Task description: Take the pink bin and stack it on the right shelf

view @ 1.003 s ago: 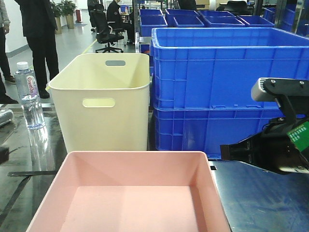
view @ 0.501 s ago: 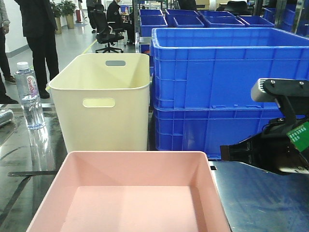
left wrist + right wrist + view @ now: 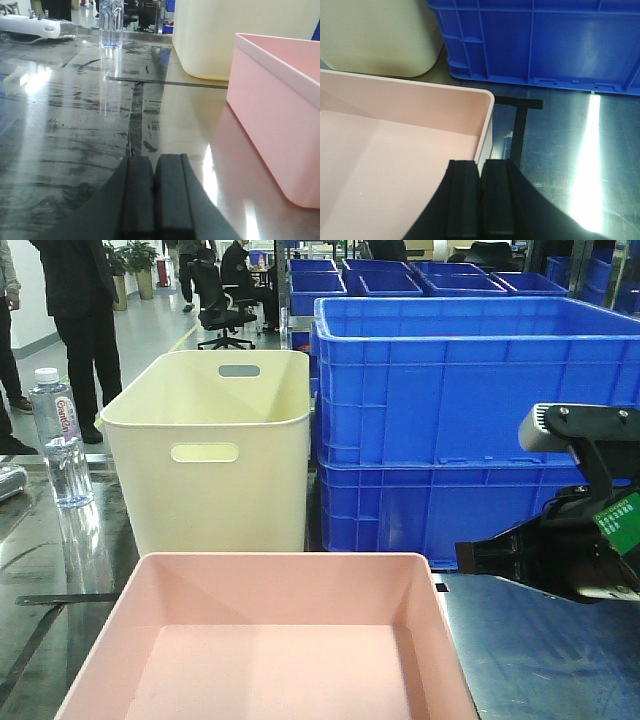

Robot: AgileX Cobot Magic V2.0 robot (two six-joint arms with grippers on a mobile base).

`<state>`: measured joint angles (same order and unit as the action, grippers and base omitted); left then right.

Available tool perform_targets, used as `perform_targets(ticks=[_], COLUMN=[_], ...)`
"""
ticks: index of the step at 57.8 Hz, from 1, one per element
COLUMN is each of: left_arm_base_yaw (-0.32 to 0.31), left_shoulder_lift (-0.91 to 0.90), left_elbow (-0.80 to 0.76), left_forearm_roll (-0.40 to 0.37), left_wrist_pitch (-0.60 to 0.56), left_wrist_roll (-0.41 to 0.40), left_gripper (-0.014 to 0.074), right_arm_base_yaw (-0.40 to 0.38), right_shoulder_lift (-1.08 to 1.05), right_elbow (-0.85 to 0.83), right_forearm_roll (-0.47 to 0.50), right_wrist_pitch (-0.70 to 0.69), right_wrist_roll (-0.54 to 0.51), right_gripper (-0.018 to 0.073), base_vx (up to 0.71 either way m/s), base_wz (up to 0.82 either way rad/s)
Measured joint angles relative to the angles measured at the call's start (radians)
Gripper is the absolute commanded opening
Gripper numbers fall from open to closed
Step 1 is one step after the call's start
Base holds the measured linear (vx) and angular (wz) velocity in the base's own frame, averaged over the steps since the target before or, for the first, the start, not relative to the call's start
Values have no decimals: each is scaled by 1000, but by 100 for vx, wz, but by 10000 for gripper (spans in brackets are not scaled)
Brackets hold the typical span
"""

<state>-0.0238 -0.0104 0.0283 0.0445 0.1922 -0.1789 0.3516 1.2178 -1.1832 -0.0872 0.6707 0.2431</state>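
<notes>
The pink bin (image 3: 270,640) sits empty on the shiny table at the near middle, its far rim toward the cream bin. In the left wrist view its outer left wall (image 3: 280,105) stands to the right of my left gripper (image 3: 154,167), which is shut, empty and low over the bare table. My right gripper (image 3: 481,167) is shut on nothing and hovers just above the bin's right rim (image 3: 487,125) near the far right corner. From the front, the right gripper (image 3: 462,554) points left, beside the bin. No shelf shows in any view.
A tall cream bin (image 3: 210,450) with handle slots stands behind the pink one. Two stacked blue crates (image 3: 470,390) fill the back right. A water bottle (image 3: 58,435) stands at the left, near a white device (image 3: 35,25). People (image 3: 85,300) stand beyond the table.
</notes>
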Motion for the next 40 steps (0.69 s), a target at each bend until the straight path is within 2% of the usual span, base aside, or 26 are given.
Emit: perform_targets(ticks=[40], left_arm_base_yaw=[0], left_shoulder_lift=[0], left_elbow=[0], left_forearm_roll=[3], left_wrist_pitch=[0], left_wrist_roll=[-1], left_gripper=[18], right_arm_base_yaw=[0], right_shoulder_lift=[0], right_elbow=[0], right_forearm_roll=[-20], right_wrist_pitch=[27], right_wrist_roll=[2], right_gripper=[-12], base_vx=[0], base_wz=[0])
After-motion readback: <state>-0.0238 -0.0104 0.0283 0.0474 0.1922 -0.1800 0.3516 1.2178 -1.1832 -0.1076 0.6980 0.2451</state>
